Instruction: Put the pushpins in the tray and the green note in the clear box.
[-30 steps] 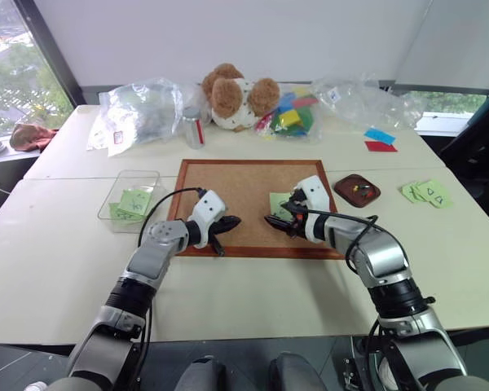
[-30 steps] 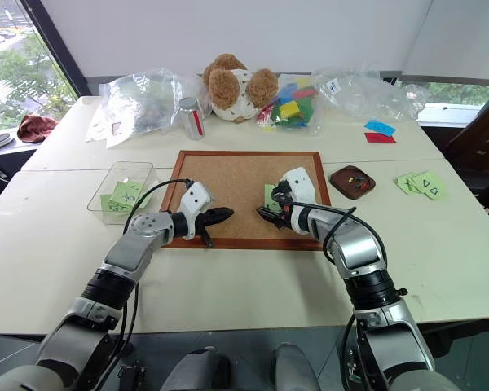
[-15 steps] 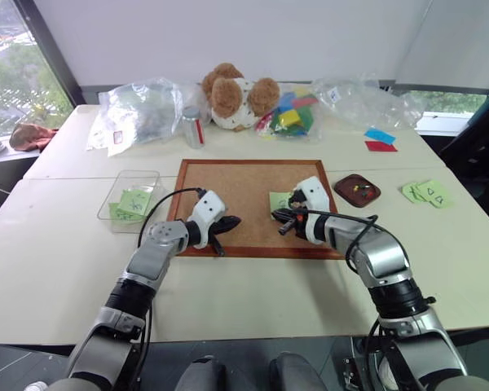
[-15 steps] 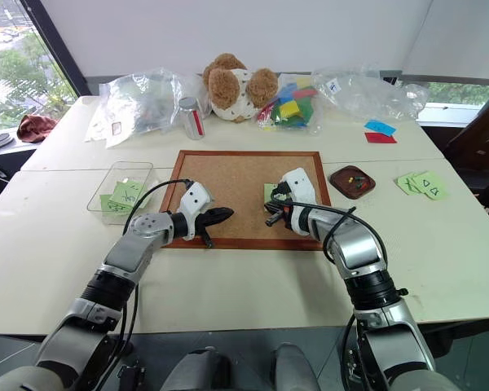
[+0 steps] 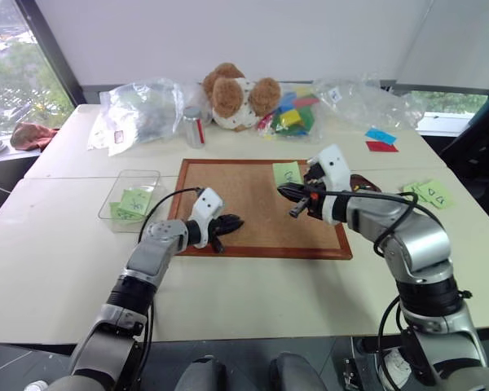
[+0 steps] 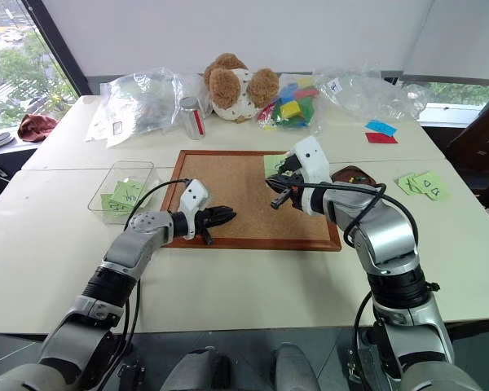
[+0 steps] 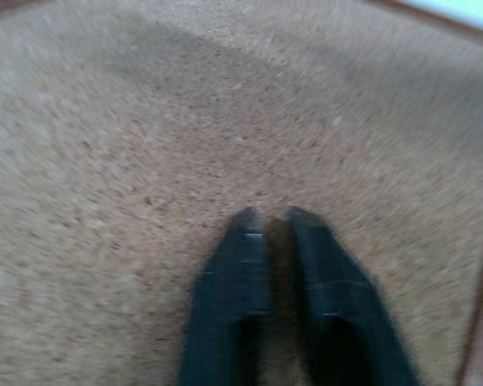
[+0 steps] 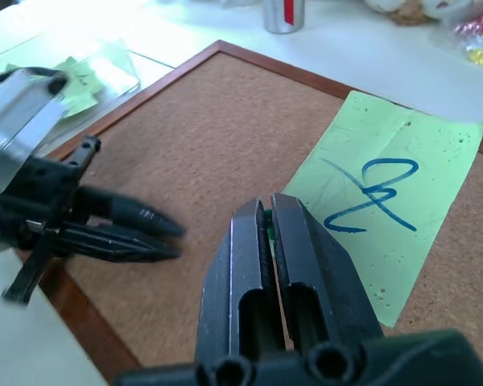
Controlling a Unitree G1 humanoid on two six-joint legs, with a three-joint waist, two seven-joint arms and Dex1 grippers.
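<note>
Your left hand is hovering over the cork board, fingers nearly together w/ a thin gap, board's wood frame showing alongside.

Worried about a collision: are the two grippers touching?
Apart. The left eye view shows bare cork board between the left gripper and the right gripper.

The cork board looks rough and grainy inside a smooth reddish wooden frame. The green note is matt paper, the clear box glossy transparent plastic. The right gripper has smooth black plastic fingers.
</note>
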